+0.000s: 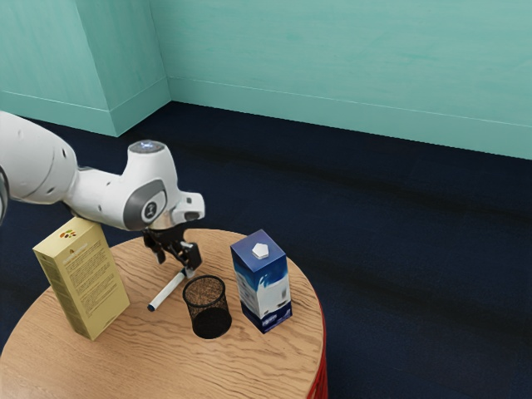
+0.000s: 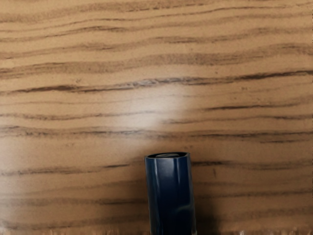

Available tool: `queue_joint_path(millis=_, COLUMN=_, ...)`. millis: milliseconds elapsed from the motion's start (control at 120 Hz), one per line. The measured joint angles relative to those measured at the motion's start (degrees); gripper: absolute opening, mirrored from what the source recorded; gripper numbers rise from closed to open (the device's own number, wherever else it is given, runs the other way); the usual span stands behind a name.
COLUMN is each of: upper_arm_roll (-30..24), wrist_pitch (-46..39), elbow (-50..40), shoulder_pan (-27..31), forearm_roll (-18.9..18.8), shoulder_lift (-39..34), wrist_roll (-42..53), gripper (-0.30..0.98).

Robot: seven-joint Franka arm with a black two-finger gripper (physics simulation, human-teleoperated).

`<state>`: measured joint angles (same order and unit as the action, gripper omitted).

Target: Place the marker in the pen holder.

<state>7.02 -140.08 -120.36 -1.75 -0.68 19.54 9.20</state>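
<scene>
Because the marker (image 1: 169,289) had to enter the pen holder (image 1: 206,306), the gripper (image 1: 176,267) was near one end of it, perhaps to leave the other end free. Whether it grasped the marker, I could not tell. In the exterior view, the marker slanted outside, toward the holder's 10 o'clock; the blue carton (image 1: 264,288) stood toward 2 o'clock.

Open room above pen holder (image 1: 208,322), blue carton (image 1: 263,287) beside it, yellow box (image 1: 86,284) farther off

Teal walls (image 1: 332,66) meet a dark blue floor (image 1: 399,233).
</scene>
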Motion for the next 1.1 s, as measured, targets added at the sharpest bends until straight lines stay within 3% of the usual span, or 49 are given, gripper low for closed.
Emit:
queue_joint_path(millis=117, upper_arm_roll=0.1, wrist_pitch=-0.6, elbow=-1.1, shoulder_pan=0.0, forearm_roll=0.4, shoulder_lift=-0.4, wrist_roll=1.0, gripper=0.66)
queue_joint_path(millis=567, upper_arm_roll=0.0, wrist_pitch=-1.1, elbow=-0.3, shoulder_pan=0.1, forearm_roll=0.8, shoulder_lift=1.1, wrist_roll=3.6, gripper=0.2)
queue_joint_path(millis=833, upper_arm_roll=-0.1, wrist_pitch=-1.4, elbow=-0.2, shoulder_pan=0.1, forearm_roll=1.3, shoulder_lift=1.4, wrist_roll=4.4, gripper=0.05)
queue_joint_path(millis=1100, upper_arm_roll=-0.1, wrist_pitch=-1.7, elbow=-0.2, shoulder_pan=0.0, forearm_roll=1.0, shoulder_lift=0.3, wrist_roll=4.5, gripper=-0.01)
